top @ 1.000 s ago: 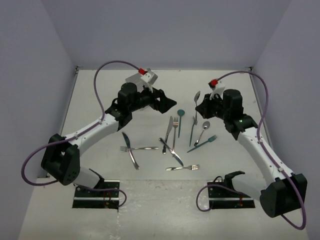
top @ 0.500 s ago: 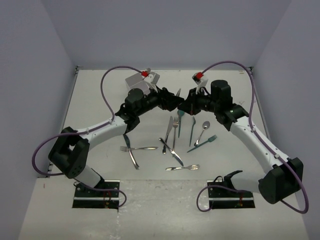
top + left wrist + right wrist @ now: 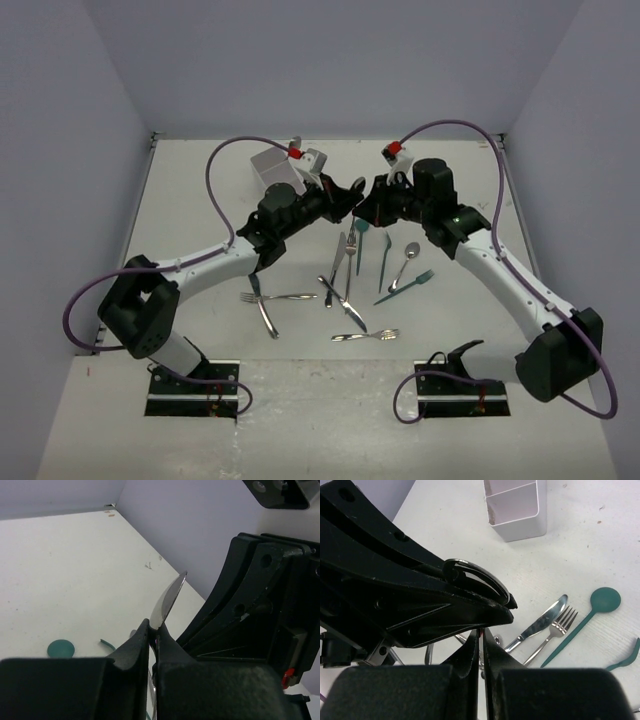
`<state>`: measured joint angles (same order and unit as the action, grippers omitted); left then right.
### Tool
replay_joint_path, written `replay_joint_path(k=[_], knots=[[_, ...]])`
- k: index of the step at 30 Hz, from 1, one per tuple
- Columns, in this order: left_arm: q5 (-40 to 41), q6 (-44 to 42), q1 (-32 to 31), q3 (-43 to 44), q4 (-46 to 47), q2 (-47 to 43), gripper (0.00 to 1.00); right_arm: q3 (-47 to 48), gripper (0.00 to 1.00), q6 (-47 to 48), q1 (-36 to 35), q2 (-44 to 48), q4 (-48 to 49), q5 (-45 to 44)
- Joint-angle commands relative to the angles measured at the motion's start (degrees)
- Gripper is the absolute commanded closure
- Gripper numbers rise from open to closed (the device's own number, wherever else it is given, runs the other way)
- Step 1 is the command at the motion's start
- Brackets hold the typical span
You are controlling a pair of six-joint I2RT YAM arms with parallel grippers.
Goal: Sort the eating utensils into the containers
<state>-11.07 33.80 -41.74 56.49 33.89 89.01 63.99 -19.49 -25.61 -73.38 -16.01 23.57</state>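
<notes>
Note the left pincer [image 3: 152, 630]: spread wide a second ago already near table centre, now clamped on the shiny tapered end of a silver utensil [image 3: 169, 596], held clear of the table [image 3: 175, 200]. Note the right pincer [image 3: 481, 630], brought in from 2 o'clock, fingers pressed together as before, nose to nose with the left. Treat its grip on the same utensil as probable, not confirmed, with the contact point hidden. Read the change as a mid-air handover, just secured on the receiving side. Judge release by the right pincer to be the next requirement. Locate the containers [image 3: 268, 160] at 11 o'clock, just behind the left wrist, upright, a silver spoon's head sticking out. Locate the remaining eating utensils [image 3: 338, 258] loose at table centre and toward 6 o'clock, a teal spoon [image 3: 605, 600] among them, none of these sorted as far as visible. Record no brand, label or legible writing in any view.
</notes>
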Motion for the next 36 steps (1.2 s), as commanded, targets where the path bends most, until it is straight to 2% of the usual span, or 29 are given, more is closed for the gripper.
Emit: replay_joint_path(k=[1,3,4,6,7,8,9,10,13,16,21,25,29,30,36], knots=[[2.4,-4.2,-0.8,1.5,-1.8,-1.5,1.00,3.7,1.00,-1.2,0.0,-0.4,2.2,-4.1],[4.2,-6.4,-0.8,1.5,-1.6,-2.2,1.00,4.2,0.75,-1.3,0.0,-0.2,1.5,-4.3],[6.8,-10.7,-0.7,1.4,-1.3,-2.4,1.00,4.4,0.47,-1.8,0.0,0.0,1.2,-4.0],[9.6,-15.6,0.4,1.5,0.7,-2.7,1.00,4.6,0.16,-2.7,0.1,0.6,1.2,-3.0],[8.0,-20.1,1.5,1.7,1.8,-2.6,1.00,4.6,0.01,-3.0,0.1,1.4,1.4,-2.1],[5.7,-21.7,2.9,2.8,2.8,-2.4,1.00,4.3,0.01,-3.0,0.1,1.9,1.5,-1.8],[3.4,-22.5,6.9,3.7,2.9,-2.1,1.00,4.0,0.01,-2.9,0.0,2.5,1.6,-1.3],[-1.8,-22.1,9.4,4.5,3.3,-1.1,1.00,3.8,0.01,-3.2,0.1,2.9,1.4,-1.2],[-12.4,-22.4,18.8,8.6,7.1,2.4,1.00,1.1,0.01,-3.9,0.6,4.6,1.2,-5.5],[-14.9,-27.3,24.1,12.3,8.2,6.9,1.00,-0.6,0.01,-6.3,3.4,5.2,1.0,-9.5],[-23.3,-29.2,31.1,19.4,10.8,17.2,1.00,-4.4,0.01,-9.9,11.1,5.3,1.2,-4.8],[-22.7,-31.8,32.2,25.7,8.5,23.2,1.00,-6.9,0.01,-9.8,11.9,6.1,0.8,-9.8],[-19.0,-33.5,32.4,24.5,12.2,26.0,1.00,-9.0,0.01,-11.3,12.1,7.3,0.5,-15.3],[-17.0,-36.2,32.4,24.7,12.5,26.6,1.00,-9.4,0.01,-11.6,12.1,7.5,0.5,-15.7],[-15.4,-40.7,32.4,27.1,8.9,30.9,1.00,-12.5,0.01,-15.7,12.1,7.9,-2.4,-20.8]])
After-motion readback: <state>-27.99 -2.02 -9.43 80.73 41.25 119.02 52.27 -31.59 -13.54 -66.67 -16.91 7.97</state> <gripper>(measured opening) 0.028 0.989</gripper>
